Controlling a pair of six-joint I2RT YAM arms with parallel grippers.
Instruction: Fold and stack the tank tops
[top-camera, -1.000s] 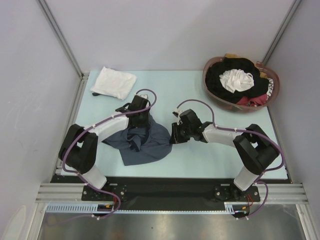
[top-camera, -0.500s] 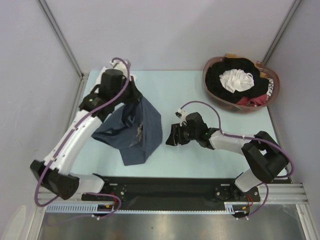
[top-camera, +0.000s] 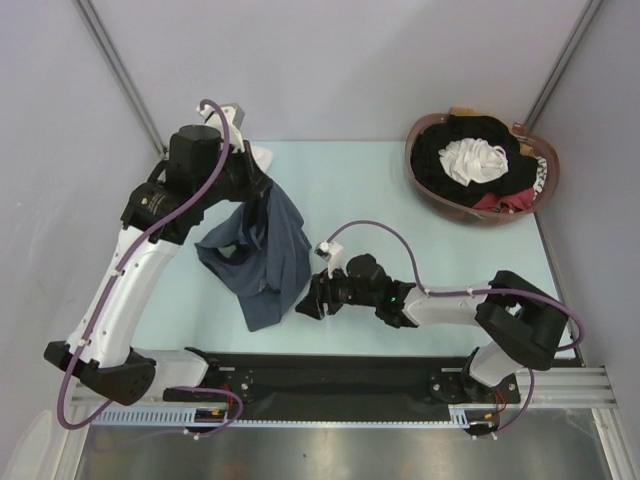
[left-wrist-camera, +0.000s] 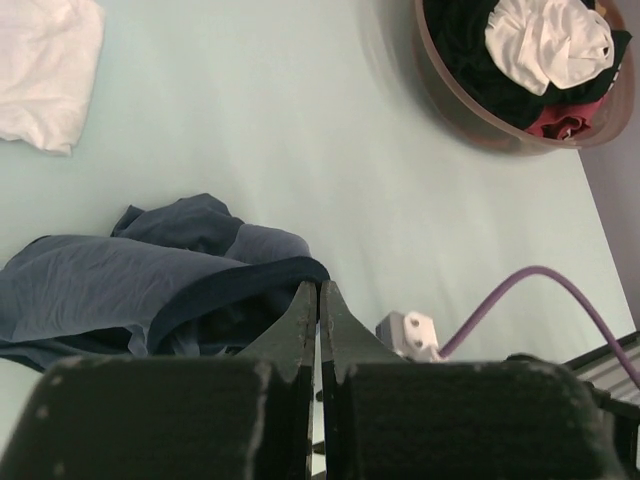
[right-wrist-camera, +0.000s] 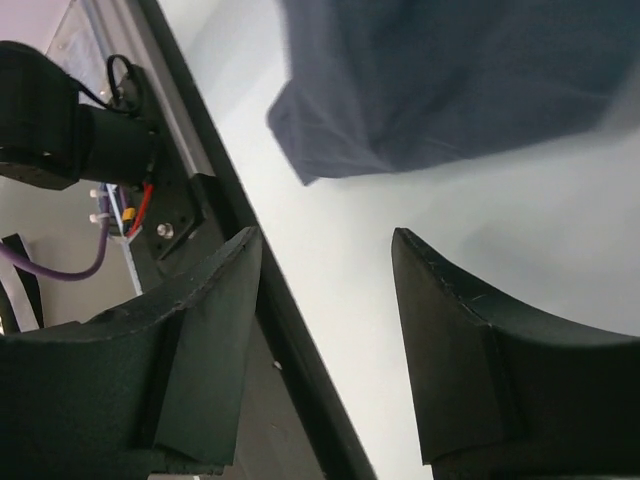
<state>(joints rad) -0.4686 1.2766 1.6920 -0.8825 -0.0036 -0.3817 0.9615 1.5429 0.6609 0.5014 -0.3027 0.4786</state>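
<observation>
**Grey-blue top hung from one edge, white top folded at the back**

Nearest the arm bases, the right fingers (top-camera: 306, 300) stand parted with nothing between them. They sit low over the table (top-camera: 400, 190), just beside the bottom corner of the grey-blue top (top-camera: 265, 255). That top hangs in a crumpled drape, with its lower end resting on the table. Its upper edge is pinched in the left fingers (left-wrist-camera: 306, 320), which are pressed tight together and raised above the surface. Farther back on the left lies the white top (left-wrist-camera: 40, 70), folded. At the far right a basket (top-camera: 409, 160) holds jumbled clothes (top-camera: 445, 150).
</observation>
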